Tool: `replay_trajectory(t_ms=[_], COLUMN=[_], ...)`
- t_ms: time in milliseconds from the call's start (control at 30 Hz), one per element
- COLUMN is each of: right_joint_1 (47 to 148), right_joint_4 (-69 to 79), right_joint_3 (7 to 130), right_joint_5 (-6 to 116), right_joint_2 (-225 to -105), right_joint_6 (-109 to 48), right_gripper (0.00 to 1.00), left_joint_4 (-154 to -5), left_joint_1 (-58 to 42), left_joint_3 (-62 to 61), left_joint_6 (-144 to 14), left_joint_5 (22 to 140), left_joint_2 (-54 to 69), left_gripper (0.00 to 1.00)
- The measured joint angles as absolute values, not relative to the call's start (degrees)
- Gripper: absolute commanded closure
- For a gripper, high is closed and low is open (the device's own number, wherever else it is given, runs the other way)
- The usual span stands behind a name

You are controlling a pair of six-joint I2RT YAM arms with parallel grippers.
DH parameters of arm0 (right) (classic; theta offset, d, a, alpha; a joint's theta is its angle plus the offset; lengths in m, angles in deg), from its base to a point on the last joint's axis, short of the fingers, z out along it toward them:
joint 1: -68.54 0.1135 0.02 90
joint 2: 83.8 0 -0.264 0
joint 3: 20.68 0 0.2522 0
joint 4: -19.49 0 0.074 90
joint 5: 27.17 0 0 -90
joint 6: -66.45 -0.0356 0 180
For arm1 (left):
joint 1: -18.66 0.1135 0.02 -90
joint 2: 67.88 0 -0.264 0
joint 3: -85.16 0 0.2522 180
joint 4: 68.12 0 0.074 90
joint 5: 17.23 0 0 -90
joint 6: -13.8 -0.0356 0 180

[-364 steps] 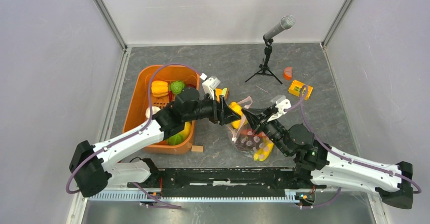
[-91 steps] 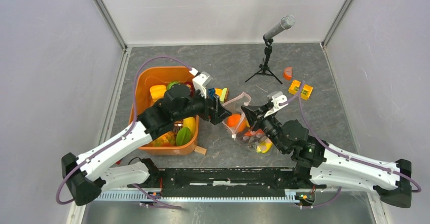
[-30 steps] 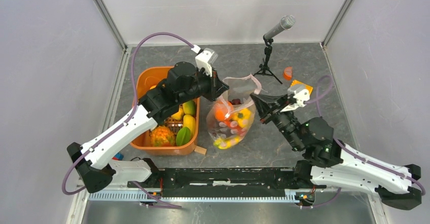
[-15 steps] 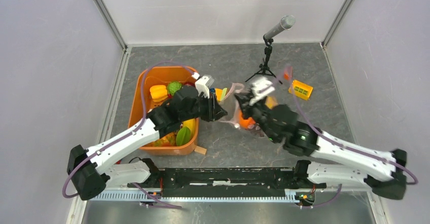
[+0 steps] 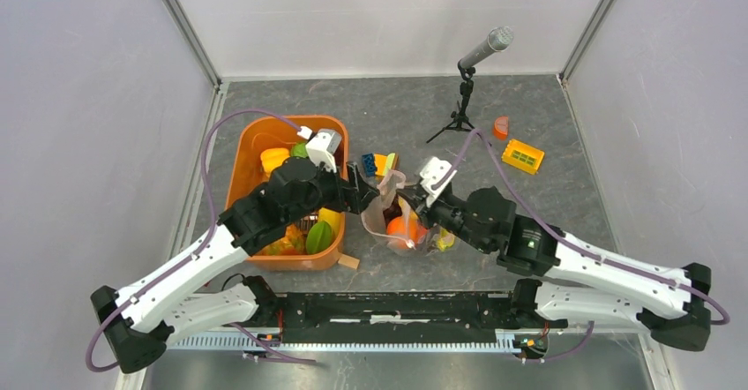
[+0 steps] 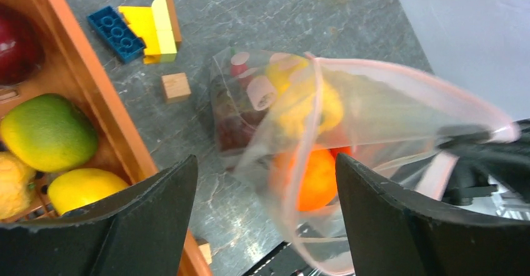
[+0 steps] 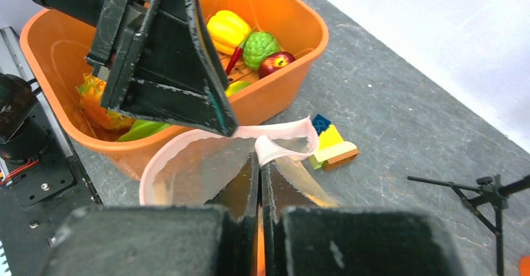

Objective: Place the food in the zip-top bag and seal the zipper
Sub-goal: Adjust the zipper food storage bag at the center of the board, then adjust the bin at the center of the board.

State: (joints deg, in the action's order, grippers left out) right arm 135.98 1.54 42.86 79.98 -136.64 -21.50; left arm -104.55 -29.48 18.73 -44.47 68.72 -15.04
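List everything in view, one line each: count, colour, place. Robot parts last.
tub: one, orange, left of the bag
food in tub: at least six, yellow, green, red, orange; partly hidden by the left arm
bag: one, clear with a pink edge, table centre, mouth open
food in bag: several, orange, yellow, red; exact count unclear
block cluster: one, blue and yellow, just beyond the bag
yellow block: one, far right
wooden blocks: two, tan; one by the bag, one at the tub's near corner
orange piece: one, beside the microphone stand
microphone: one, grey on a black tripod, far side
left claw: open, at the bag
right claw: shut on the bag's pink edge
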Motion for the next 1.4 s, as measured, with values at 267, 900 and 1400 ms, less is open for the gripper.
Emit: replay_trajectory(t_ms=[267,900,1400], right_joint_1=[136.0,135.9,135.9], right_joint_4=[0.5,0.6,4.1], right_joint_3=[38.5,36.1,35.7], right_joint_5=[85.2,91.6,92.5], right_joint_2=[-126.7,-123.3,-126.4], right_joint_6=[-21.6,-24.4,-24.5], right_gripper=[0.98,0.98,0.98], left_joint_4=[-110.2,-127.9,-146.9], left_joint_1=[-29.5,-29.4,-29.0], left_joint_3=[18.7,20.5,17.8], left_joint_6=[-47.4,-40.6,-30.5], left_joint_5=[63.1,52.2,57.5], left_joint_2=[-18.2,-24.0,-7.2], left_gripper=[0.02,0.06,0.00])
